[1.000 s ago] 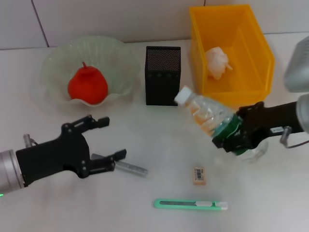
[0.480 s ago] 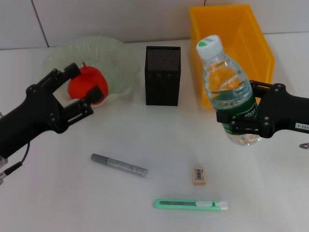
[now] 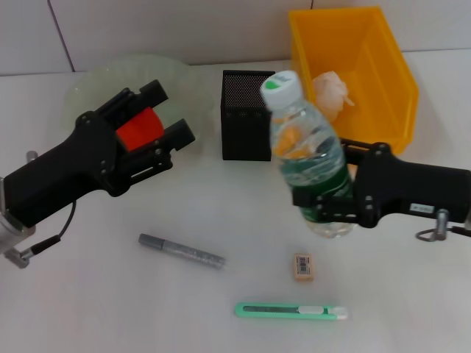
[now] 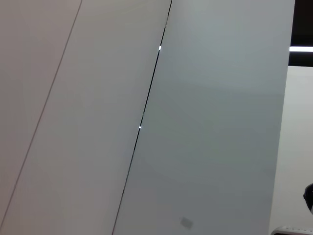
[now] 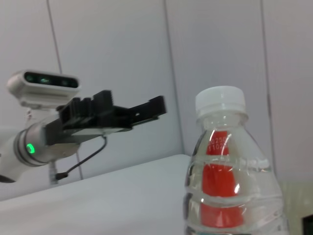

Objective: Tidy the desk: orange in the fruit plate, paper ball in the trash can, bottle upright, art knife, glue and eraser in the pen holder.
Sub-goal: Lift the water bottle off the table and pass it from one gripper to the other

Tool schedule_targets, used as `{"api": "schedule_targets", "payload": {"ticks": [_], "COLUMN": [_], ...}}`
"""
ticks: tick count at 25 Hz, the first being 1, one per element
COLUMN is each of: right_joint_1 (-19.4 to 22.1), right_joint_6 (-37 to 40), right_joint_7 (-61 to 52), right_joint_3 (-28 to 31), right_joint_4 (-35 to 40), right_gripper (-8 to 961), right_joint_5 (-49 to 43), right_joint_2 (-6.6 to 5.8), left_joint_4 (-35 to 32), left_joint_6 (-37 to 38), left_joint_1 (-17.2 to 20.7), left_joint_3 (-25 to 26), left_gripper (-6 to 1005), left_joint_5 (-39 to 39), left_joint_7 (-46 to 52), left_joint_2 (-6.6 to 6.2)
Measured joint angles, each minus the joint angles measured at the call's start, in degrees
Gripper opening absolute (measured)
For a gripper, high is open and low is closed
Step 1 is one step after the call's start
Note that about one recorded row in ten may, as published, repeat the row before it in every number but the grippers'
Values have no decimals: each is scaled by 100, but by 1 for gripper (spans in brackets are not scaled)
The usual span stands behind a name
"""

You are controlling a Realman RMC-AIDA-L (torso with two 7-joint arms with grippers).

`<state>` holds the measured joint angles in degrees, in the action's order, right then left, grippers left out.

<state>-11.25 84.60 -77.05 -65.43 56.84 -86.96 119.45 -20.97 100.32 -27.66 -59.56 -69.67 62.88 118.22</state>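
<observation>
Green-labelled bottle [image 3: 310, 169] in right pincer [image 3: 329, 197]

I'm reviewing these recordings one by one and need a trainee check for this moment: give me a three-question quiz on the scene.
1. True or false: the paper ball lies in the trash can.
2. What is the right tool shut on? A) eraser B) bottle C) glue
3. Name the three items lying loose on the desk.

Key:
1. True.
2. B, the bottle, held about upright.
3. The glue, the eraser and the art knife.
</observation>
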Motion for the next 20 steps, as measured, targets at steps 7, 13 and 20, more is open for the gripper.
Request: {"api": "schedule_targets", "payload": {"ticks": [7, 13, 20], "right_joint_1": [-345, -521, -833], "right_joint_6": [120, 269, 238], "right_joint_7": [245, 345, 383], "right_joint_3": [-196, -286, -465], "right_joint_4": [-372, -515, -843], "right_gripper": [770, 771, 773], "right_joint_5": [231, 396, 400], "right_joint_2": [11, 7, 13], "left_joint_4": [172, 184, 218], "left_joint_6": [-32, -49, -66], "left_joint_1": [-139, -143, -188], "left_joint_3": [-4, 2, -20], "left_gripper": [726, 723, 720], "left_joint_5": [9, 25, 6], "left_joint_7": [119, 126, 158], "left_joint_2": [30, 32, 45]}}
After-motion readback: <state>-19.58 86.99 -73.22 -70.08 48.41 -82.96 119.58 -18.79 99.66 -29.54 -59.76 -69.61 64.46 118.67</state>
